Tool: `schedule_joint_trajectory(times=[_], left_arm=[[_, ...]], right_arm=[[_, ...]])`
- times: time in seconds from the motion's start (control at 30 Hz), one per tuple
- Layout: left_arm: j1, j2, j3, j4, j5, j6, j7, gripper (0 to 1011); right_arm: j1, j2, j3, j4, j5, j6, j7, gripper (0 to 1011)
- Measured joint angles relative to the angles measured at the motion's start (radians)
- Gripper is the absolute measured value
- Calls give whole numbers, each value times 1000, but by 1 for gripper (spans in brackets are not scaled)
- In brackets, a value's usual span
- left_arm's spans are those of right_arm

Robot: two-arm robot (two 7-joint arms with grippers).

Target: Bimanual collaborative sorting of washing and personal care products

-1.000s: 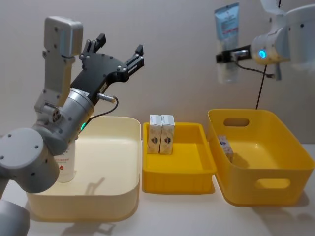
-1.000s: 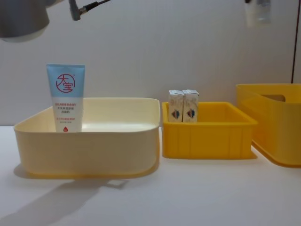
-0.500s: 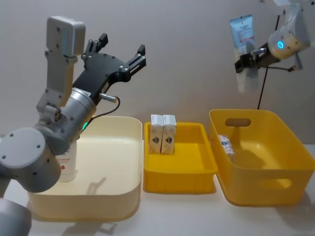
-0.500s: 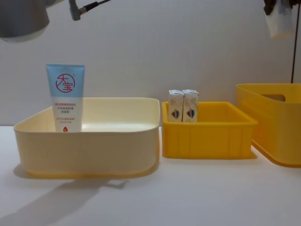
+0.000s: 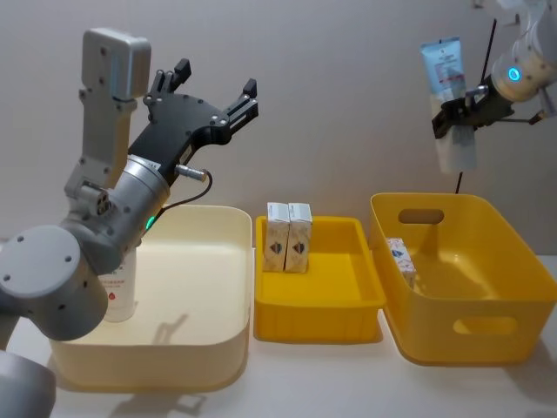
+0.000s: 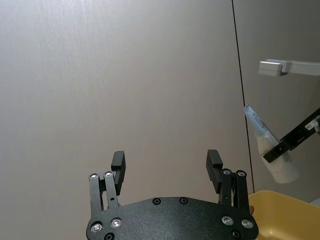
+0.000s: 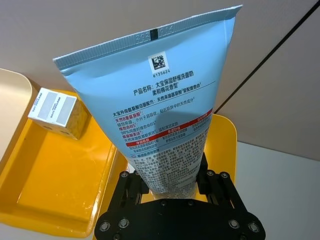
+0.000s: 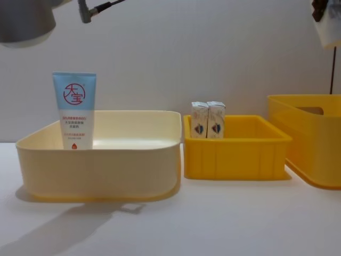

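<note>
Right end effector (image 5: 456,117) clamps a squeeze tube (image 5: 450,97) high above the deep yellow bin (image 5: 509,261) — cap down. Left end effector (image 5: 209,104) spread wide, idle over the cream bin (image 5: 228,287). Best I keep the tube vertical while carrying — no swinging.

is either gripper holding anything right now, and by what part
The right gripper is shut on a pale-blue squeeze tube around its middle, crimped end up, above the yellow bin. The left gripper is open, holding nothing.
</note>
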Motion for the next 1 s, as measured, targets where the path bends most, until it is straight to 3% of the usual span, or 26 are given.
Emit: schedule_joint_trajectory(times=[0.33, 1.0], left_arm=[[0, 0, 0, 0, 0, 0, 0, 1003], [0, 0, 0, 0, 0, 0, 0, 1003]], right_arm=[[33, -5, -14, 61, -9, -7, 20, 507], [55, -9, -24, 100, -14, -10, 33, 506]])
